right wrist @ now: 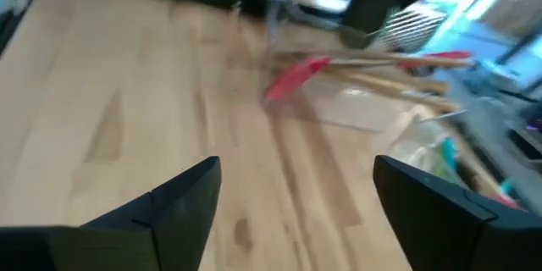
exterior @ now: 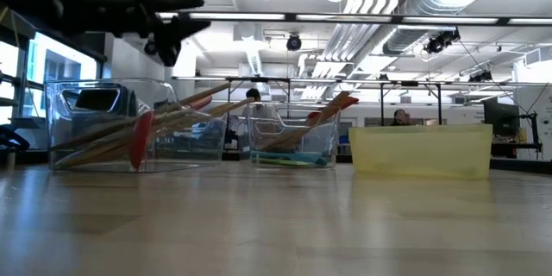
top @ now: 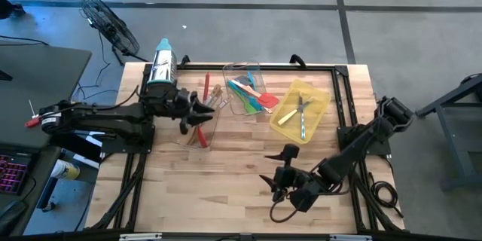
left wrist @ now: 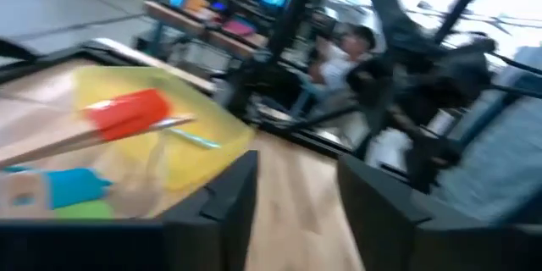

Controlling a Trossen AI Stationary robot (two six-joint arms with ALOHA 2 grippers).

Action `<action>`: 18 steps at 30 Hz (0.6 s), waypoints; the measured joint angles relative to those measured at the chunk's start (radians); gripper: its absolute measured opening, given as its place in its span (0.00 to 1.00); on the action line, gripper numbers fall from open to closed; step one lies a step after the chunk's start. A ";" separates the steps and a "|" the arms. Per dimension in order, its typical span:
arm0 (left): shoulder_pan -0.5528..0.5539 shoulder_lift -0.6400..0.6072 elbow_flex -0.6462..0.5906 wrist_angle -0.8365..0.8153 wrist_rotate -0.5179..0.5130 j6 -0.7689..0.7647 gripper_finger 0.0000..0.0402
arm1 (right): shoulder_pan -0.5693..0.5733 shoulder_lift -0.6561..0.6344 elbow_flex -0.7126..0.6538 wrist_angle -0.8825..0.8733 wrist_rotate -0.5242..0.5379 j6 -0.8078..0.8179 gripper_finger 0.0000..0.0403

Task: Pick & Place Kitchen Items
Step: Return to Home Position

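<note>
Here, nearest the front edge, the right gripper is hanging over bare table, its fingers spread wide apart and holding nothing. Farther in, the left gripper is hovering above the left clear tray, fingers parted and empty. In that tray a red spatula and wooden spoons are lying slanted, their handles leaning on the rim. Just beside it, the middle clear tray is holding a teal spatula, a green spatula and a second red spatula. Right of that, cutlery is lying in the yellow tray, which is sitting askew. At the far edge a grater is sitting just past the left arm. Beyond the table, a fan is standing on the floor.
</note>
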 joint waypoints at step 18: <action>0.000 -0.337 0.018 -0.439 0.074 0.022 0.00 | -0.192 -0.244 0.000 -0.429 -0.344 0.155 0.01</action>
